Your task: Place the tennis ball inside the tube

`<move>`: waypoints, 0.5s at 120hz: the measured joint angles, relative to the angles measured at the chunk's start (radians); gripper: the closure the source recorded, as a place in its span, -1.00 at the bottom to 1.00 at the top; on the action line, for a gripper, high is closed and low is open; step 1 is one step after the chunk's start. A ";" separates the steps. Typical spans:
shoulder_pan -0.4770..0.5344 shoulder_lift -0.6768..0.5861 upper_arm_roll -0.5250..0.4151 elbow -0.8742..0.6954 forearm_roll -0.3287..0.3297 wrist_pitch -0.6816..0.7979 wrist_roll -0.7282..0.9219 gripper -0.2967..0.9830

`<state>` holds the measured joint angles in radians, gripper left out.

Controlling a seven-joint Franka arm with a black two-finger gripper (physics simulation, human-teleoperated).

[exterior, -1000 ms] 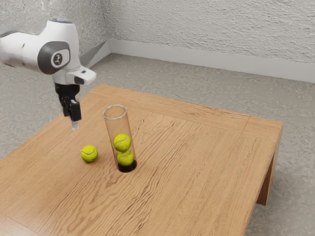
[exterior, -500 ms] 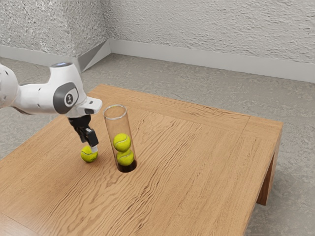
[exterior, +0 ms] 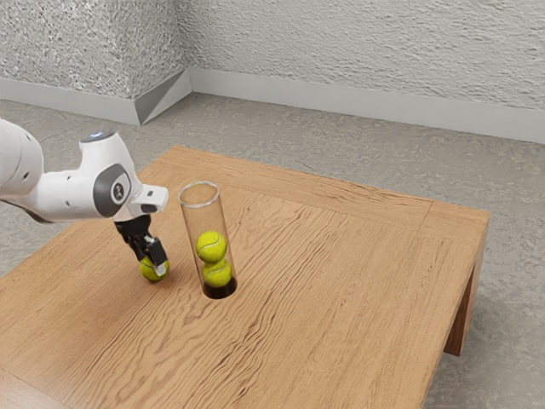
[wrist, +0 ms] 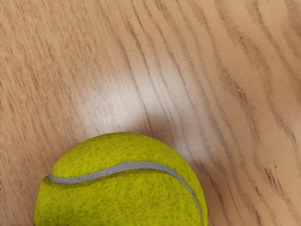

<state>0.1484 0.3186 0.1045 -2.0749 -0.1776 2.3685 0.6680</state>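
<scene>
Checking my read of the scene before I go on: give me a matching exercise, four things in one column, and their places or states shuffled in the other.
Things
1. gripper
2. loose tennis ball
3. tube
4. pair of tennis balls

Places and states
A. standing upright, see-through with a dark base
B. one above the other, inside a see-through wall
C. mostly black, down at a ball
D. on the wooden table, outside the tube

Right pairs: 1-C, 2-D, 3-A, 4-B
</scene>
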 joint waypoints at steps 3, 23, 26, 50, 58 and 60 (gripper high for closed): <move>0.001 0.003 0.000 0.001 -0.002 0.003 0.001 -0.42; 0.003 0.022 0.000 0.011 -0.017 0.016 0.007 -0.17; 0.003 0.027 -0.001 0.012 -0.019 0.018 0.007 -0.15; 0.005 0.039 -0.006 0.018 -0.038 0.036 0.011 -0.12; 0.008 0.002 -0.010 0.014 -0.040 0.036 0.012 -0.10; 0.009 -0.010 -0.010 0.012 -0.040 0.036 0.012 -0.09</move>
<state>0.1575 0.3089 0.0949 -2.0632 -0.2175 2.4041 0.6798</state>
